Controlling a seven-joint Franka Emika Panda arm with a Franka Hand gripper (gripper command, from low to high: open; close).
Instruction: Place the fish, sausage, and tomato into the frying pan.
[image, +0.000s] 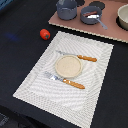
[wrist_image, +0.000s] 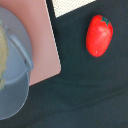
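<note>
The red tomato (image: 45, 34) lies on the dark table, off the placemat's far corner at the exterior view's left. Up close in the wrist view, the tomato (wrist_image: 99, 36) lies on its side with its dark stem end showing. The grey frying pan (image: 91, 16) sits on the brown board (image: 75, 24), its handle pointing toward the exterior view's right. Inside it lie a small pale piece that looks like the fish (image: 89, 14) and a reddish streak that looks like the sausage (image: 92, 19). No gripper fingers show in either view.
A deeper dark-grey pot (image: 66, 9) stands on the board beside the pan; the pot (wrist_image: 12, 75) also fills one side of the wrist view. A beige bowl (image: 123, 17) sits at the exterior view's right. The striped placemat (image: 35, 82) holds a tan plate (image: 67, 66), knife (image: 77, 56) and fork (image: 65, 80).
</note>
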